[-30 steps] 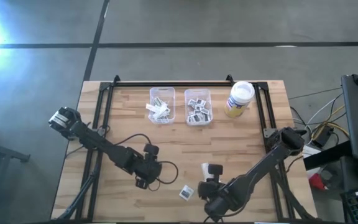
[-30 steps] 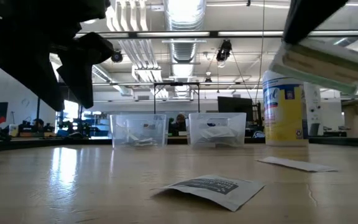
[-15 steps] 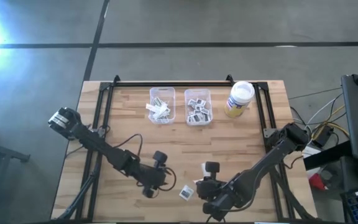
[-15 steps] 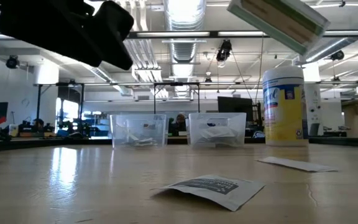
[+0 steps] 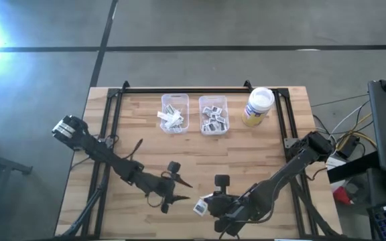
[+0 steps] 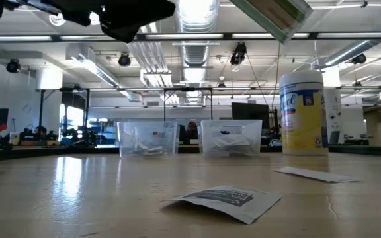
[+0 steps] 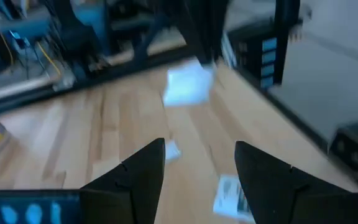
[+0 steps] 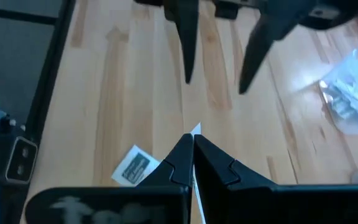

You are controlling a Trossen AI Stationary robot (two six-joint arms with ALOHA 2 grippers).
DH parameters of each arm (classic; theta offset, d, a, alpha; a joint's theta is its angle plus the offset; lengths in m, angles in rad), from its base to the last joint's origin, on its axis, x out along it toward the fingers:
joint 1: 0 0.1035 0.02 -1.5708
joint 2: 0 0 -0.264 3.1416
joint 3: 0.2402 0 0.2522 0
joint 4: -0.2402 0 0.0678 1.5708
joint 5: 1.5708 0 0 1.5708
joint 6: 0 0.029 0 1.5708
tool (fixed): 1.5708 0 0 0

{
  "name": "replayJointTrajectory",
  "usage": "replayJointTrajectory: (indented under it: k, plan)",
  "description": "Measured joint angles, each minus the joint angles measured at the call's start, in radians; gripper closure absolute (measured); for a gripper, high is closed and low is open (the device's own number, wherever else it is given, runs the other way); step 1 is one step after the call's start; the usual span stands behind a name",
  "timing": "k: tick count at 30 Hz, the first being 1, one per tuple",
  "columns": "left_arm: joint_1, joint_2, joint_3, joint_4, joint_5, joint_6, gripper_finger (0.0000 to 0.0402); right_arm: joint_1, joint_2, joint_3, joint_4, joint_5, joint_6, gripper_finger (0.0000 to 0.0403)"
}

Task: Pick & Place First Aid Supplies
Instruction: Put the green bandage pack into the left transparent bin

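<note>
Jaws spread wide, the left gripper is hovering empty at the lower centre of the overhead frame, while the right gripper is pinching a thin white paper strip beside a square white dark-printed packet lying on the wooden table.

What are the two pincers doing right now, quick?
Left pincer: open, holding nothing, above the wooden table.
Right pincer: shut on a thin white paper packet.
</note>
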Motion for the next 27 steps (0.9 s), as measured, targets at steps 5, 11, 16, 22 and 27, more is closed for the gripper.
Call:
replayJointTrajectory:
  k: [5, 11, 16, 22, 27]
  plan:
    - [0.0, 0.0, -0.072, 0.227, -0.003, 0.001, 0.0195, -0.017, -0.001, 0.0, 0.062, 0.0, -0.043, 0.0394]
    - [0.0, 0.0, -0.119, 0.356, -0.001, 0.0, 0.0195, -0.05, -0.001, 0.0, 0.13, 0.0, -0.084, 0.0394]
    - [0.0, 0.0, -0.121, 0.372, 0.001, 0.0, 0.0198, -0.078, -0.001, 0.0, 0.167, 0.0, -0.102, 0.0394]
    - [0.0, 0.0, -0.121, 0.378, 0.001, 0.004, 0.0207, -0.099, -0.001, 0.0, 0.198, 0.0, -0.107, 0.0394]
    - [0.0, 0.0, -0.121, 0.387, -0.007, 0.003, 0.0218, -0.101, -0.001, 0.0, 0.207, 0.0, -0.11, 0.0394]
